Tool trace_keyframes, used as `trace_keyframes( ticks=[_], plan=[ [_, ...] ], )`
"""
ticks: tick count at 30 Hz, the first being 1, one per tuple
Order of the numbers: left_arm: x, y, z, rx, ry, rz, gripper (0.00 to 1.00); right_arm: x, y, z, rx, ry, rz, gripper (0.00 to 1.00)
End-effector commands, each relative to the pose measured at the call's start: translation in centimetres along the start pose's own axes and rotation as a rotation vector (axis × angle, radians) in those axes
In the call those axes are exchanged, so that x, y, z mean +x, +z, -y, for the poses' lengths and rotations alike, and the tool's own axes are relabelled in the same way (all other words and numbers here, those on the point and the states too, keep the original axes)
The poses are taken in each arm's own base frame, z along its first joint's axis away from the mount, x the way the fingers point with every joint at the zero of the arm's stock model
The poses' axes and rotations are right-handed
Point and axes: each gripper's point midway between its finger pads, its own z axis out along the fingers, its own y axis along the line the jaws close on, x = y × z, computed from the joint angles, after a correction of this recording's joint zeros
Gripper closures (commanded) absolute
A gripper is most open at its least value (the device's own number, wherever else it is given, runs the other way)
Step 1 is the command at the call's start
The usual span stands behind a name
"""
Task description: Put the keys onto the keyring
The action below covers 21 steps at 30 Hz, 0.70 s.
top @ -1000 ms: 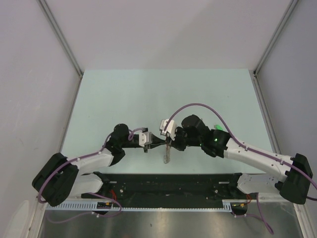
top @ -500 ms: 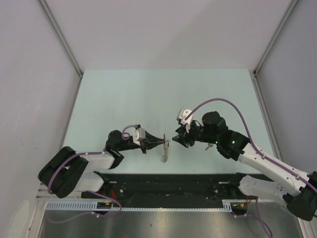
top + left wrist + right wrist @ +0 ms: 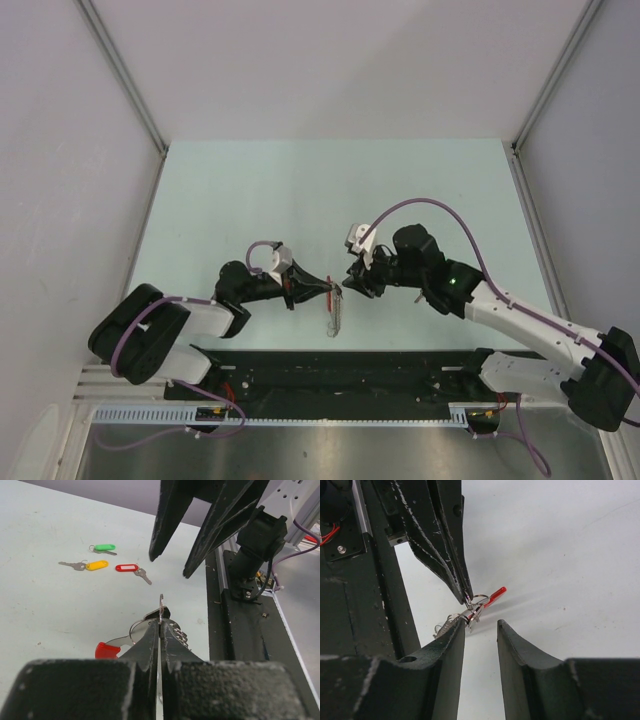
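My left gripper [image 3: 160, 626] is shut on a small silver ring of the keyring [image 3: 161, 605] and holds that end off the table. The keyring's red plastic end [image 3: 106, 650] and its row of metal rings [image 3: 178, 633] hang below. Green [image 3: 105, 547], yellow [image 3: 96, 565] and red [image 3: 126, 568] keys lie apart on the table beyond. A dark piece sits at the pinched ring; I cannot tell whether it is the black key. My right gripper [image 3: 480, 625] is open, its fingertips just short of the keyring [image 3: 479, 603]. In the top view the grippers [image 3: 325, 290] [image 3: 347, 285] nearly meet tip to tip.
The black base rail [image 3: 340, 365] runs along the near edge just below the keyring [image 3: 333, 312]. It shows in the left wrist view [image 3: 240, 630] and the right wrist view [image 3: 350, 605]. The pale green tabletop [image 3: 330, 190] stretches behind both arms.
The right gripper pulled back to the right, then came in again toward the left gripper's tip. The left arm shifted slightly right. The keyring's red part now shows.
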Motion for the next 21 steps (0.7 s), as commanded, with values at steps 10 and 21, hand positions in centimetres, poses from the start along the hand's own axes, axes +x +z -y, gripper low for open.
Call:
trace_keyframes(
  ticks=[10,21],
  plan=[
    [-7.4,-0.2,2.7,0.105,0.322,0.258,1.00,0.5,1.7,0.7,-0.029,-0.027,0.015,0.66],
    [-7.5,-0.2,2.8,0.108,0.325,0.258,1.00,1.0,2.0,0.0,-0.079,-0.027,0.004,0.71]
  ],
)
